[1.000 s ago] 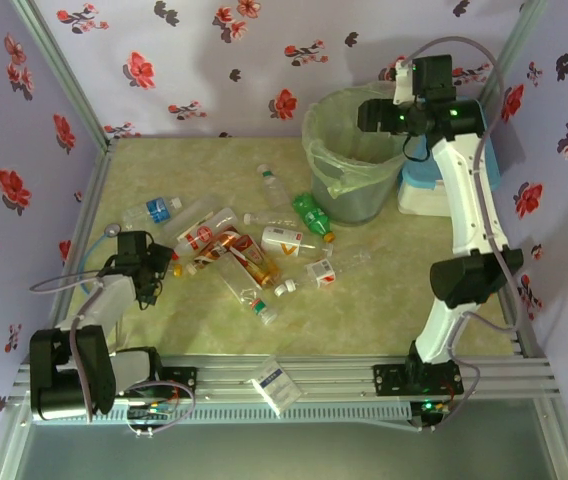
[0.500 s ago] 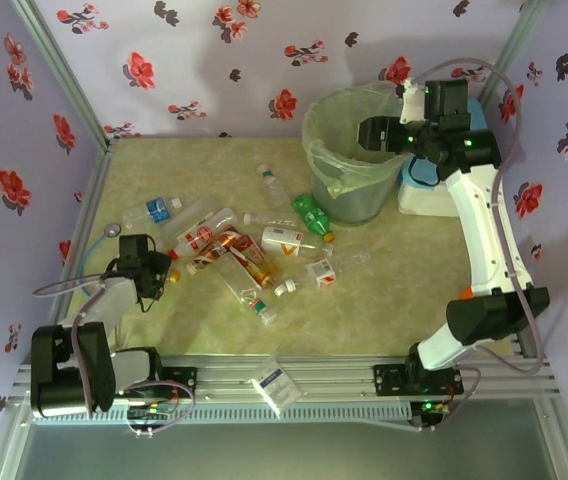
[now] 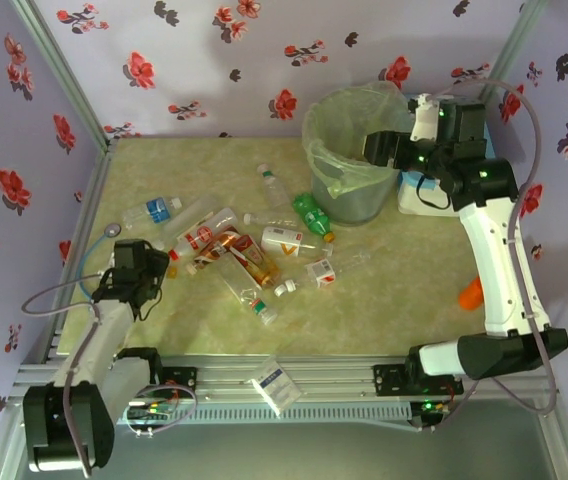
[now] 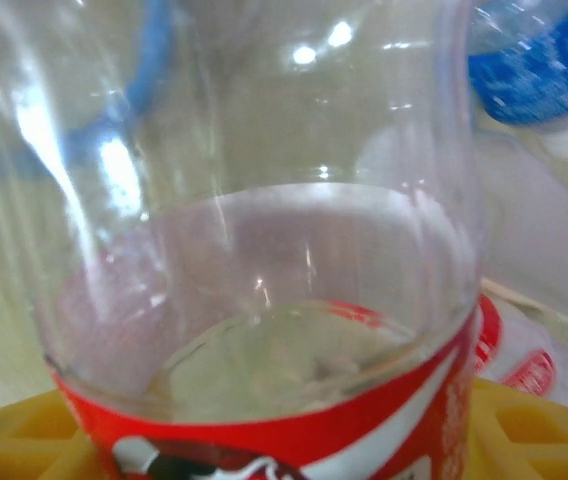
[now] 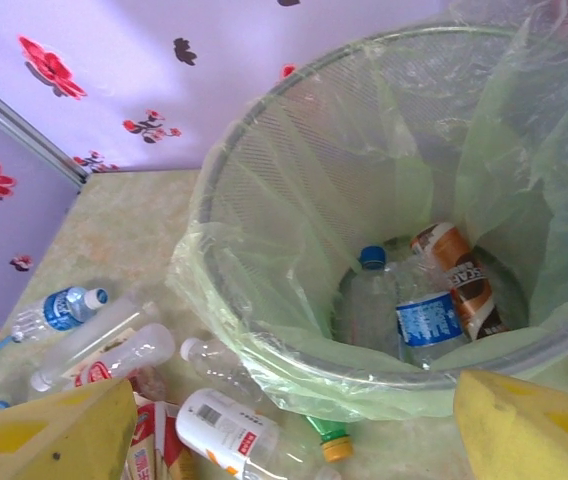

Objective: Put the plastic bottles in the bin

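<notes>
In the overhead view, a round, translucent grey-green bin (image 3: 349, 150) lined with a thin, crinkled pale green bag is seen at the far right of the mottled beige table (image 3: 404, 300), just beside a white cooler box (image 3: 419, 196) with a blue lid. Plastic bottles (image 3: 249, 250) are strewn on their sides left of the bin; about a dozen are made out, though the heap cannot be counted exactly. One is green with a yellow cap (image 3: 314, 216). The right arm is reared tall and bent forward, its right gripper (image 3: 384, 148) poised over the bin's near rim. The left arm is stretched low, its left gripper (image 3: 152, 272) at the heap's left edge. At the left wrist, a smooth, clear, glossy red-labelled bottle (image 4: 264, 250) is framed between two yellow waffle-textured pads (image 4: 24, 445), which are closed on it; it is most likely clamped. A blue-labelled bottle (image 4: 549, 60) is seen behind it. At the right wrist, the fingers (image 5: 49, 435) are spread wide with nothing between them, above the bin's rim. Three bottles are counted inside the bin: one clear with a blue cap (image 5: 367, 300), one with a blue label (image 5: 426, 322), one with a brown label (image 5: 461, 275).
</notes>
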